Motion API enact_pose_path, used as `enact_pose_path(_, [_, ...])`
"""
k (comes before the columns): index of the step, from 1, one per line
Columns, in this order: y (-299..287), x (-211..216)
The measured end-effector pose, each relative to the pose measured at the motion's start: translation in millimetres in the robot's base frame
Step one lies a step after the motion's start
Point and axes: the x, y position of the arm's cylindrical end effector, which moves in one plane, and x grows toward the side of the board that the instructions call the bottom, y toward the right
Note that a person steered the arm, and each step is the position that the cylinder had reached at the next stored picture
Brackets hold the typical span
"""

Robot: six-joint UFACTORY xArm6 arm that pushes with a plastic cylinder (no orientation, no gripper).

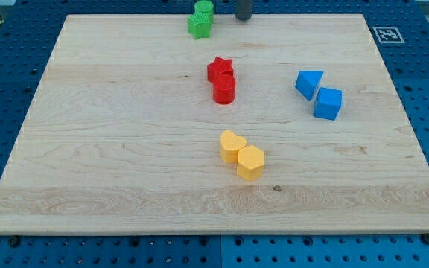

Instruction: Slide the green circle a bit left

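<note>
My tip shows at the top edge of the frame, a dark stub just right of centre, resting at the far edge of the wooden board; it is a plain rod with no jaws, so it holds nothing and is touching no block. The relation that matters: the green blocks lie to the left of my tip, near it but apart, with a gap of bare wood between. There are two green pieces pressed together there; the upper one, at the very top of the frame, looks like the green circle, though it is partly cut off and I cannot be sure of its shape, and the lower is a green star-like block touching it. Since the circle sits left of my tip, a leftward push looks well set up, but the star block may be dragged along. No containers are on the board. Elsewhere, a red star touches a red cylinder near the centre, a blue triangle touches a blue cube at the right, and a yellow heart touches a yellow hexagon below centre.
</note>
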Motion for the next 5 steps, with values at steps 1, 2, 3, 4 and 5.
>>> enact_pose_path(1, [-24,0])
enact_pose_path(2, [-42,0])
enact_pose_path(3, [-49,0])
enact_pose_path(4, [-56,0])
enact_pose_path(5, [-56,0])
